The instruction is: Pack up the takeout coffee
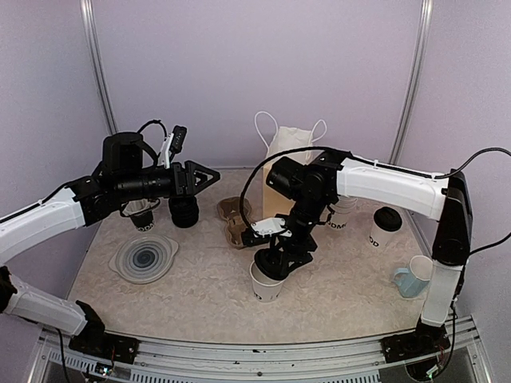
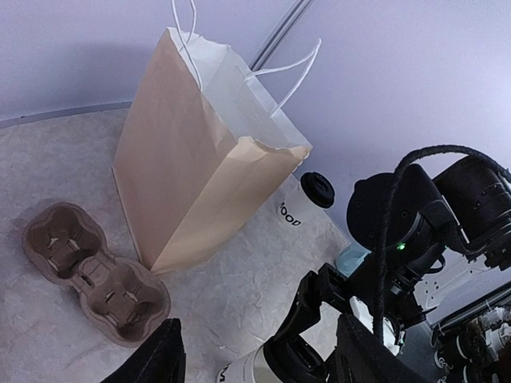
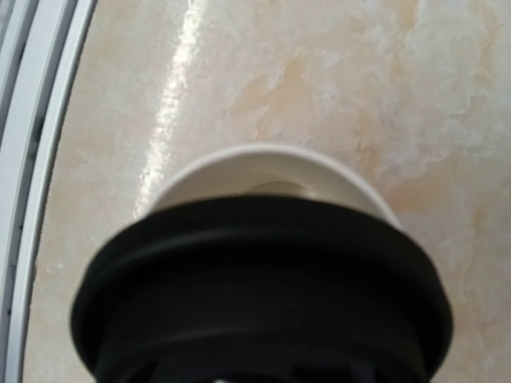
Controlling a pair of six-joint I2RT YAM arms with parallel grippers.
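Observation:
One takeout coffee cup [image 1: 386,226], white with a black lid, stands at the right; it also shows in the left wrist view [image 2: 310,197]. A lidless white cup [image 1: 266,286] with black lettering stands front centre. My right gripper [image 1: 279,257] is opening and letting go of a black lid [image 3: 263,295] just over that cup's rim [image 3: 271,163]. My left gripper [image 1: 201,177] is open and empty, high above the table's left side, its fingers [image 2: 156,357] framing the right gripper from afar.
A tan paper bag [image 1: 289,155] with white handles stands at the back centre, with a brown pulp cup carrier [image 1: 235,220] to its left. Another white cup [image 1: 343,214] stands behind my right arm. A light blue mug [image 1: 411,278] sits at the right, a clear round dish [image 1: 144,257] at the left, and a black stack [image 1: 184,211] and a cup [image 1: 142,217] sit under my left arm.

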